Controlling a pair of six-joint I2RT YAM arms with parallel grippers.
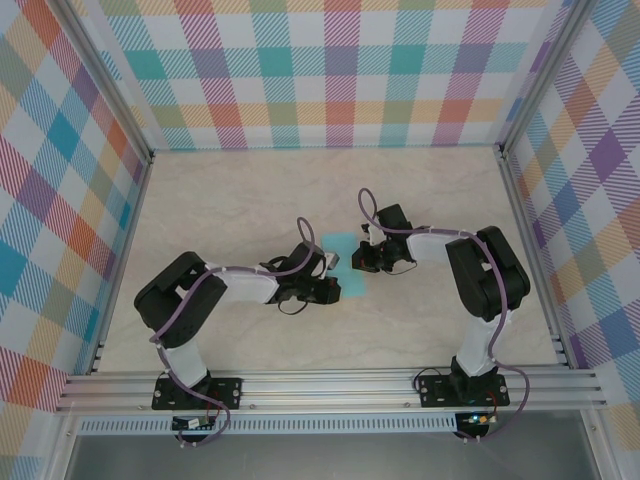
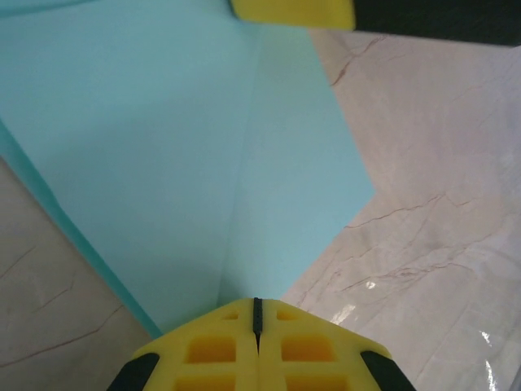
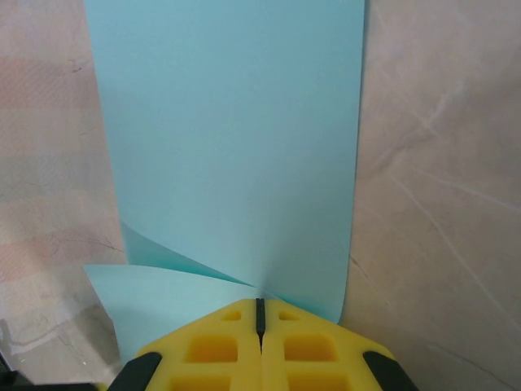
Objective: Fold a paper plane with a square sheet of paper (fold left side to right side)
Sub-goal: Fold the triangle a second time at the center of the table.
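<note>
okay, left gripper (image 2: 257, 303) was pressed together, yellow fingers meeting on a thin seam with no gap. the sheet of paper (image 2: 203, 147) lay flat right ahead of its tips, its near edge running up to them. whether any paper was nipped in there, i couldn't tell. a faint crease (image 2: 244, 179) ran straight away from the tips, and at its far end a yellow pad (image 2: 293, 11) of the other gripper sat at the sheet's far edge. left of the fingers, a darker lower layer peeked out along the sheet's edge. bare marbled table (image 2: 440, 244) lay off to the right of the tips.

right gripper (image 3: 260, 303) was clamped together the same way, no gap at the seam. the turquoise paper stretched away from its tips as a tall band, and just left of the tips a flap curled up, its edge sweeping in to the fingertips. from above, the sheet lay between the two grippers, both touching it.
</note>
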